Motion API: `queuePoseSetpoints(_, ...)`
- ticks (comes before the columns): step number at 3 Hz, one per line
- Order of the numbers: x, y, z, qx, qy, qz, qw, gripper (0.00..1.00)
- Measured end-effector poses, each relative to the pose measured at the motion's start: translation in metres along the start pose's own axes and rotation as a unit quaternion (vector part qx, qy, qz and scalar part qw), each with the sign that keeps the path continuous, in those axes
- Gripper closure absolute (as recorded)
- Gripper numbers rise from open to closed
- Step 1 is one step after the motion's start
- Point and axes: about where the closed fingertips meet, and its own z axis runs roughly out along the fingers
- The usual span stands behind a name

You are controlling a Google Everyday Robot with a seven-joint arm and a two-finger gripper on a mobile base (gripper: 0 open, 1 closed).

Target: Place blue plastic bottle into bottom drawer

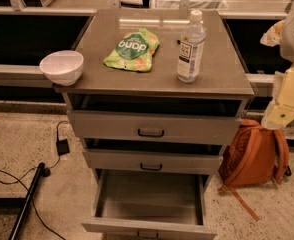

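Progress begins at the bottom edge of the frame, where the bottom drawer (pixel 149 196) lies pulled well out, its inside bare as far as can be seen, so the opening step looks done and the space is ready to take something. To its left, a dark cable (pixel 17 184) trails over the floor. To its right, an orange backpack (pixel 252 156) leans by the cabinet. Above the open drawer come the two shallower drawers, the middle drawer (pixel 152 161) and the top drawer (pixel 152 126), each with a dark gap over its front. At the right edge of the frame, level with the worktop, the pale tool (pixel 278 115) hangs beside the cabinet, well apart from anything on it. It is wide open, and nothing is seen in it. Further back, on the worktop (pixel 137 81), a white bowl (pixel 62 66) sits at the left corner, partly over the edge. The bottle (pixel 191 46) stands upright toward the upper right with its cap on. A green pouch (pixel 133 49) lies flat just left of the bottle. As I judge it, reaching, gripping, carrying down and letting go in the drawer are all left to do.
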Motion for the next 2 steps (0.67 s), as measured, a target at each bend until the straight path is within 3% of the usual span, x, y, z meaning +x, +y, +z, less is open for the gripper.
queuePoseSetpoints(1, 0.000, 0.000, 0.000, 0.000, 0.000, 0.000, 1.0000, 0.00)
queuePoseSetpoints(2, -0.005, -0.022, 0.006, 0.017, -0.026, 0.005, 0.9995, 0.00)
